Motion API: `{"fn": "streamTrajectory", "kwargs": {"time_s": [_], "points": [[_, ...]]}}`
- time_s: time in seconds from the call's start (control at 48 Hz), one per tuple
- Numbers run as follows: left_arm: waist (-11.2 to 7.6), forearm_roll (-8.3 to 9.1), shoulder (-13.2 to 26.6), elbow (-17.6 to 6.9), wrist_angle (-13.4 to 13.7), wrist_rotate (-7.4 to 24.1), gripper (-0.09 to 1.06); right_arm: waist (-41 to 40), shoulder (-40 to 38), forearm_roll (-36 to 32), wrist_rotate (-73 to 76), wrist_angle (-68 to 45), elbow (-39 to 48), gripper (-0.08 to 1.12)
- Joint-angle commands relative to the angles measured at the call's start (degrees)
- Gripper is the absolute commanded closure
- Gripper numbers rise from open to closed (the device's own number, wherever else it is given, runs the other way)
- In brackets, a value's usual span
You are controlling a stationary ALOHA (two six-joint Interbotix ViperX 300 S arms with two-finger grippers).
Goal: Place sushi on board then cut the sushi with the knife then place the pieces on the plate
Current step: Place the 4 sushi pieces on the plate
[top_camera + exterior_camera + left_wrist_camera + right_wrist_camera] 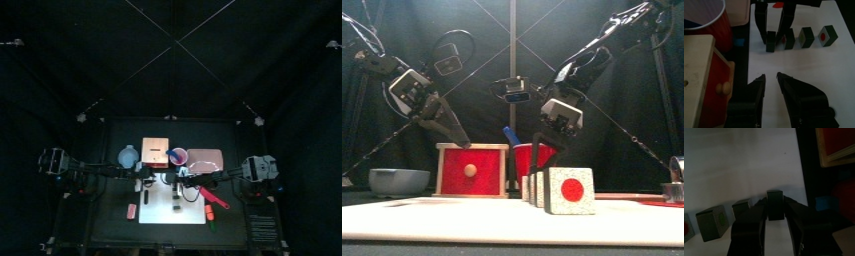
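On the white cutting board (817, 70): sushi roll is already split into four pieces standing in a row with small gaps between them. Front view shows a white face with a red centre on the nearest one.

Right gripper (777, 45) is down over the end of the row nearest the red cup (533, 160). Its jaws sit either side of the end piece (775, 207), set narrow. Both wrist views show them against its sides. That piece rests on the board. The other three pieces (806, 36) stand free, just beside it.

Left gripper (460, 138) hangs over the board's left part, near the drawer front of the wooden box (472, 170). Its jaws are at a narrow gap and hold nothing.

Blue knife (509, 133) stands in the red cup, behind the sushi. Pink tray (205, 160) lies at the back, right of the cup. Blue-grey bowl (398, 180) sits far left, beside the box.
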Motion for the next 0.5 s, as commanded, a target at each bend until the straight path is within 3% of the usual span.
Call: {"fn": "streamTrajectory", "kwargs": {"time_s": [0.021,0.271,0.5], "points": [[0.26,-0.09,-0.79,-0.62,-0.35,-0.09,0.28,-1.58,-7.56,0.35,-0.18,3.6,0.44,0.49],[0.26,-0.09,-0.79,-0.53,-0.35,0.0,0.28,-7.38,-19.25,0.7,0.53,12.48,5.36,0.49],[0.26,-0.09,-0.7,-0.53,-0.35,0.0,0.28,-16.52,-20.48,5.36,0.35,9.84,10.2,0.49]]}}
